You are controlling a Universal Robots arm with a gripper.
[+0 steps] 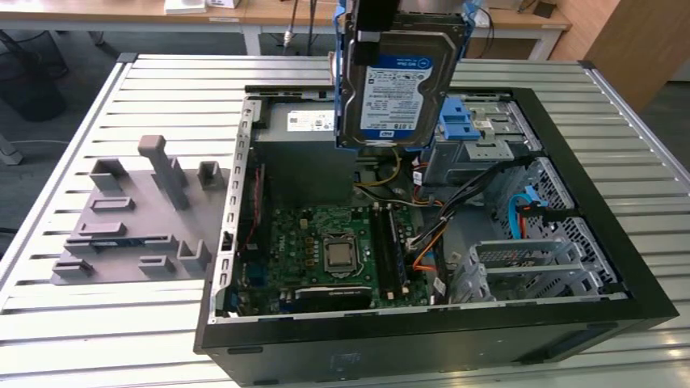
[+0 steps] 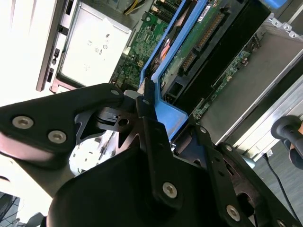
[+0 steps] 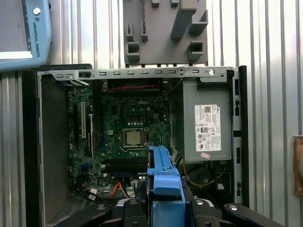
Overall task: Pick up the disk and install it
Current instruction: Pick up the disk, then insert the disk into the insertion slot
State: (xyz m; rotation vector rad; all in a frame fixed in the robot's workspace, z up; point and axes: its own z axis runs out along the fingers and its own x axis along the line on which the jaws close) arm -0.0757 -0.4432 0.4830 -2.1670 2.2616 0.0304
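Open computer case (image 1: 431, 349) — motherboard (image 1: 323, 250), power supply (image 3: 208, 124), grey fixture (image 1: 129, 222)

Silver disk (image 1: 415, 52), white-blue label (image 1: 393, 101), blue carrier (image 1: 347, 89); green motherboard (image 1: 307, 234); grey ribbed table (image 1: 140, 89)

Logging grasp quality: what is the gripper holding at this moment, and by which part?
The gripper holds the disk by its blue-framed upper end.

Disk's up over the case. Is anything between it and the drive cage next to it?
Nothing visible does. The gripper holds the disk upright above the open case, and the drive cage lies just to the exterior view's right of it. Cables run lower down, below that cage.
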